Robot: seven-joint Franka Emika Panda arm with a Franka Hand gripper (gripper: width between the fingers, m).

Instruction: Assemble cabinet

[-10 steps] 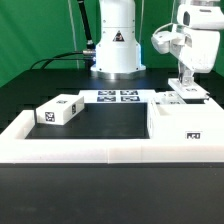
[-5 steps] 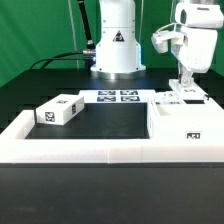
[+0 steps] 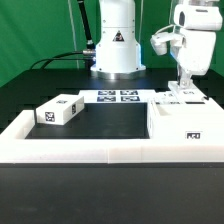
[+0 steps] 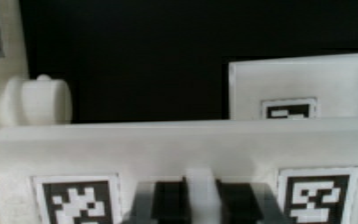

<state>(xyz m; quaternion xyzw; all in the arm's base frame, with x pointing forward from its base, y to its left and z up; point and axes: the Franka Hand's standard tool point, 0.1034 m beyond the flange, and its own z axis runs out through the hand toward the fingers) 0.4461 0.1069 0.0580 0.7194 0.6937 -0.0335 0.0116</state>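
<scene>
gripper (image 3: 186,87) is lowered at the exterior view's right, fingers (image 4: 169,205) pinched on a thin upright tab in the middle of the white panel (image 3: 187,98), likely for fitting it onto the cabinet. cabinet body (image 3: 182,124) is set just beside, nearer the camera, to be fitted.

Bright, even light falls from above: the top faces of the white cabinet (image 3: 186,128), partway back on the desk at the exterior view's right, glare almost to blank, while its front face is a shade greyer. The low white rim (image 3: 90,152) in front of it is just as washed out. The black table (image 3: 105,125) swallows the light, so shadows barely register on it. The green curtain (image 3: 35,40) beyond the far edge is dim. The exterior view is coarse and a little soft. The wrist view is only a little soft, its tags (image 4: 78,200) clear.
</scene>
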